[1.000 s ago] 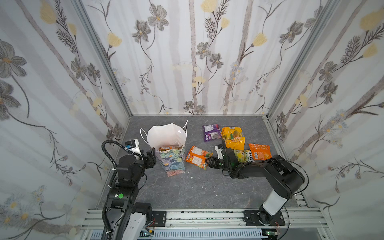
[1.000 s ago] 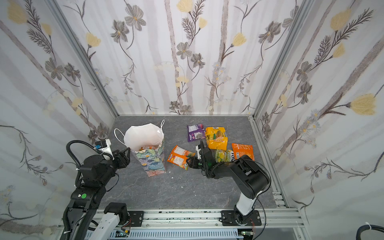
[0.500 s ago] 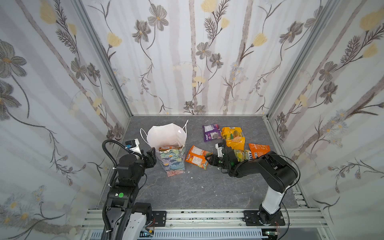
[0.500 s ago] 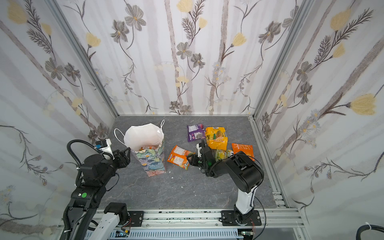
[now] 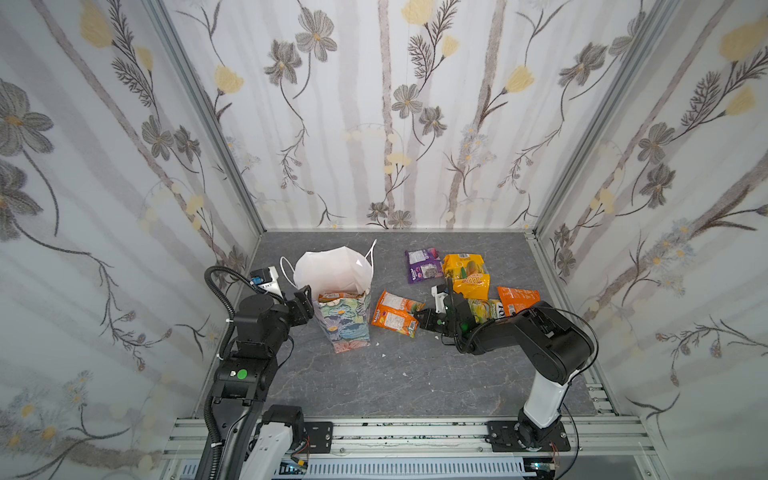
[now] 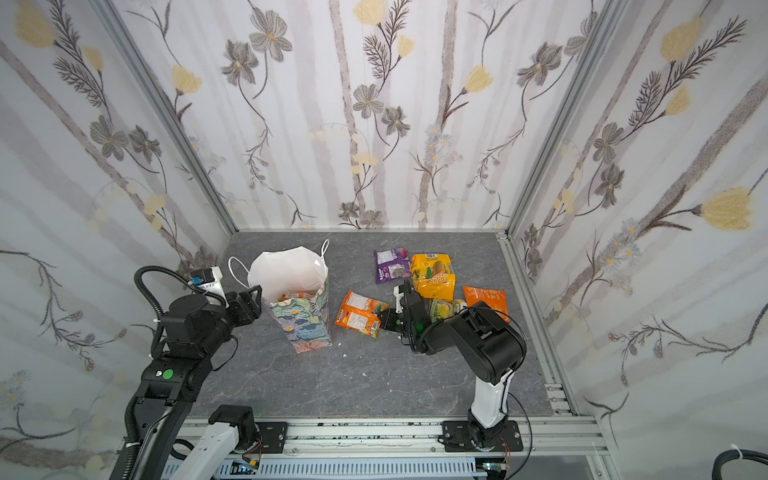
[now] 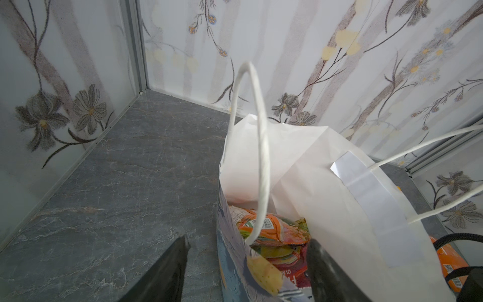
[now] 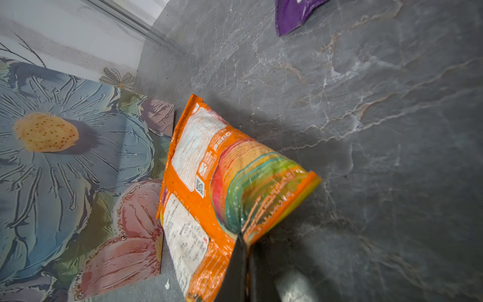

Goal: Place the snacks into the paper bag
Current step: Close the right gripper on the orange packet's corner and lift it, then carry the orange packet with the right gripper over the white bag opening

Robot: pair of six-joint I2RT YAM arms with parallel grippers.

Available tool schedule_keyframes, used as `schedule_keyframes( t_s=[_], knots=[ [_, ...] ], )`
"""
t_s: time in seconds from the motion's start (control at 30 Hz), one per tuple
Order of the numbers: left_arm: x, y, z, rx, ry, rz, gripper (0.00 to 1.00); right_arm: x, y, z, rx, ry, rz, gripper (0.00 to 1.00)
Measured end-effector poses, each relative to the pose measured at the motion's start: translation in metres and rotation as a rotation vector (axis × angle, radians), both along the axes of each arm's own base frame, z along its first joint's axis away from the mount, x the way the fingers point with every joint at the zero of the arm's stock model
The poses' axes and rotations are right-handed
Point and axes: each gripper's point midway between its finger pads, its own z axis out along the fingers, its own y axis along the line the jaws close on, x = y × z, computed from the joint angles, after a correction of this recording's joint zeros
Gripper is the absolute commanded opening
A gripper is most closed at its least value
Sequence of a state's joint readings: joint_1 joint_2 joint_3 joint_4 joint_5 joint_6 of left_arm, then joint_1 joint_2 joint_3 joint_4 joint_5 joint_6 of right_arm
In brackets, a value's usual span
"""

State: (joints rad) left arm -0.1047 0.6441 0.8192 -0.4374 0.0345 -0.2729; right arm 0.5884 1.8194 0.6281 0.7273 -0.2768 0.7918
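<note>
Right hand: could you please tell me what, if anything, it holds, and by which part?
The right hand pinches the orange snack packet by its crimped end seam, near the seam's middle.

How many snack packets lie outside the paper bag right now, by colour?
Orange packets: 2, one pinched in the right hand
Yellow packets: 2
Yellow-green packet, partly under the right arm: 1
Purple packet: 1
Total: 6 outside the paper bag

Grey marbled tabletop (image 5: 386, 374), floral walls (image 5: 353, 137)
</note>
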Motion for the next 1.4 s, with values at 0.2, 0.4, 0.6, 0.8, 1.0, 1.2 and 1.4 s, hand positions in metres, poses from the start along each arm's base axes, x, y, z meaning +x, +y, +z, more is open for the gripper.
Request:
schedule_keyframes(
  t_s=[0.2,0.4,0.6,0.8,1.0,1.2,1.4],
  knots=[
    [0.015,0.001,-0.012,0.004,0.064,0.005,0.71,-0.009,-0.009,0.010,-0.001,-0.011,-0.013,0.00],
    [0.021,0.001,-0.024,0.007,0.110,0.000,0.69,-0.014,-0.014,0.041,0.011,-0.063,-0.010,0.00],
    [0.022,0.005,-0.026,0.019,0.111,0.010,0.60,-0.022,-0.018,0.080,0.005,-0.145,0.008,0.00],
    [0.022,0.003,-0.032,0.014,0.105,-0.011,0.52,-0.030,-0.025,0.107,-0.029,-0.197,0.013,0.00],
    [0.021,-0.003,-0.034,0.000,0.086,-0.044,0.50,-0.039,-0.024,0.137,-0.044,-0.257,0.046,0.00],
    [0.022,-0.005,-0.034,-0.004,0.079,-0.055,0.47,-0.044,-0.015,0.182,-0.038,-0.348,0.091,0.00],
    [0.020,-0.005,-0.033,-0.004,0.074,-0.056,0.44,-0.049,-0.006,0.209,-0.025,-0.398,0.125,0.00]
  ],
)
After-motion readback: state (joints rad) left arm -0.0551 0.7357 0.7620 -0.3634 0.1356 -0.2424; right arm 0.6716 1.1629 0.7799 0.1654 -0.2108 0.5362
